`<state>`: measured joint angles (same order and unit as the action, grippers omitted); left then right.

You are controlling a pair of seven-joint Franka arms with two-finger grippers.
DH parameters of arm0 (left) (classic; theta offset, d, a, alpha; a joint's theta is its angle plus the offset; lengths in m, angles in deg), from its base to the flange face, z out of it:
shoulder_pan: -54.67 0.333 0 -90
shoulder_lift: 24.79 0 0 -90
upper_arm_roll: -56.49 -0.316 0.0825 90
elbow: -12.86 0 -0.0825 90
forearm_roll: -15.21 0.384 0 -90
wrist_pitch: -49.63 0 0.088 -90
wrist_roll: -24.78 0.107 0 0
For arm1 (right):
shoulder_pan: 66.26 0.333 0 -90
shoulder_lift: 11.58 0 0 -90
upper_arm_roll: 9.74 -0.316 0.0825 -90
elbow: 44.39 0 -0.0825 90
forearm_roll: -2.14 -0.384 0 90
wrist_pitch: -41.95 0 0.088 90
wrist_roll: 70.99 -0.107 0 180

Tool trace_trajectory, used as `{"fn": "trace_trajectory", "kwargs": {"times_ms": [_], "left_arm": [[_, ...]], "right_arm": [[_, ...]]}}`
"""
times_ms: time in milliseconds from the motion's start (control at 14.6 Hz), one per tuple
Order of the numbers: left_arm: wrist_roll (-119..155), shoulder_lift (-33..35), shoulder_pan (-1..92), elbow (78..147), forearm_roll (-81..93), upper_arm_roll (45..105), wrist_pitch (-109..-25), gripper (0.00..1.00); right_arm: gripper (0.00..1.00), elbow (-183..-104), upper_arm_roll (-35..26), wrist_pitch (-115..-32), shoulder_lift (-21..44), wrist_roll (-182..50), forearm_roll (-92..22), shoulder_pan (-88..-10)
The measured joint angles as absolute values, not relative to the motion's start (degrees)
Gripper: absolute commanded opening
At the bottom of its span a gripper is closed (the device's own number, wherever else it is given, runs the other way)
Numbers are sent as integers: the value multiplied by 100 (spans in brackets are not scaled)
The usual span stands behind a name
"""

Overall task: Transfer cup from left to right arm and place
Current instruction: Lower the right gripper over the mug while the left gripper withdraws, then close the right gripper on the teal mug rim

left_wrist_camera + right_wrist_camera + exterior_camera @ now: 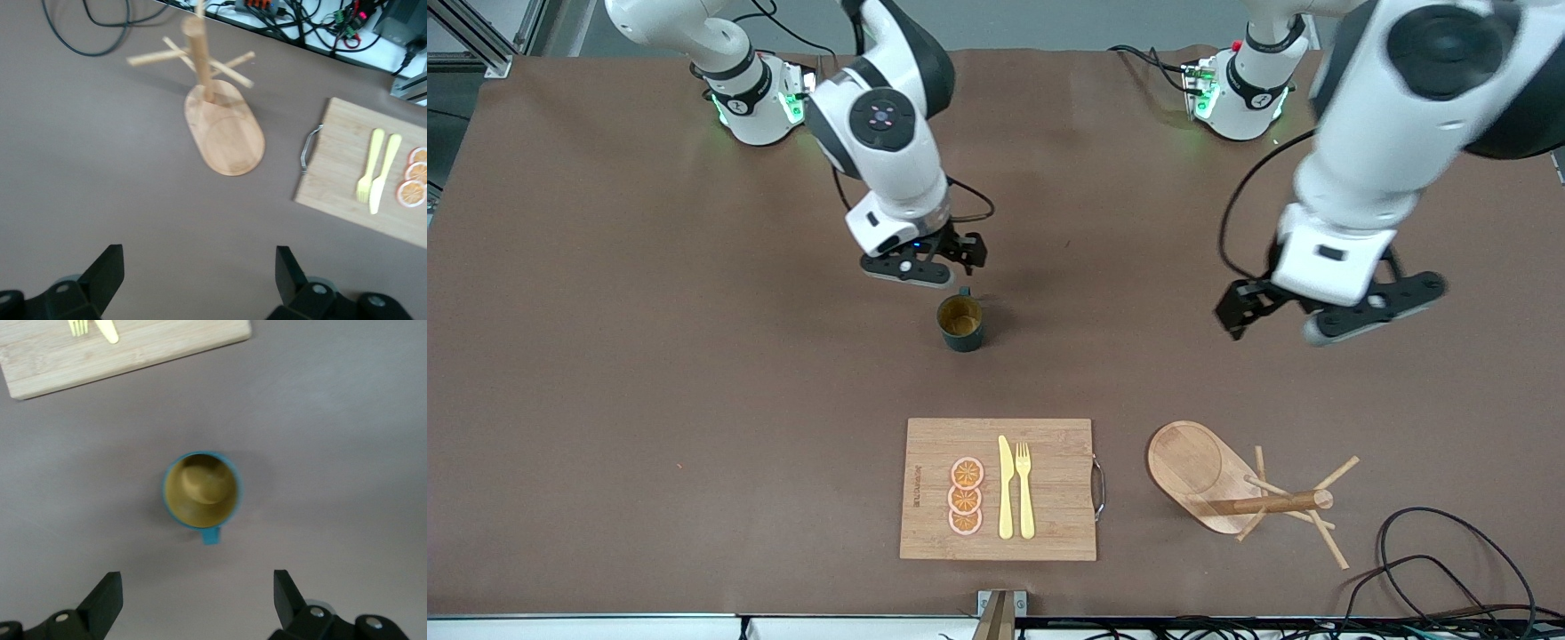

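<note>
Dark teal and ribbed, the cup [960,323] is standing upright on the brown table [649,356], farther from the front camera than the cutting board [925,524], its tan-yellow inside showing and nothing gripping it. Taking the cup as my landmark and going from the right arm's end of the table toward the left arm's: my right gripper [921,264] is hovering just above the cup, toward the robots' bases from it, with its handle pointing at me. Those jaws are spread wide and empty, and my right wrist view is looking straight down into the cup [201,489].

My left gripper [1329,307] is hanging in the air well apart from the cup, over bare table toward the left arm's end, its jaws wide and empty too. Its wrist view is showing the wooden mug tree [213,107].

I am judging the task not yet done: the cup is sitting free under my right arm, so going down and grasping it is still left.
</note>
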<state>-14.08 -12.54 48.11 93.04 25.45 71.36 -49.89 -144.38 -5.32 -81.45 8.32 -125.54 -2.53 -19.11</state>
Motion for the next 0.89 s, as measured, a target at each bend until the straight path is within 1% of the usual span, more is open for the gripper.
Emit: {"fn": "trace_trajectory", "kwargs": {"times_ms": [274,549,892], "left_arm": [[-191,-1663,5274,9307,2426,7136,-4429,100],[938,-1929,5727,9324,2143,7089,-3990,100],[1687,-2105,5608,9448,1861,6494,-3729,100]], "right_arm": [[100,-14099,-515,-8564,1420,-12721,-253,-1849],[100,-14065,-456,-9022,1780,-12754,-253,-1857],[100,-13979,-462,-9296,2113,-13011,-253,-1820]]}}
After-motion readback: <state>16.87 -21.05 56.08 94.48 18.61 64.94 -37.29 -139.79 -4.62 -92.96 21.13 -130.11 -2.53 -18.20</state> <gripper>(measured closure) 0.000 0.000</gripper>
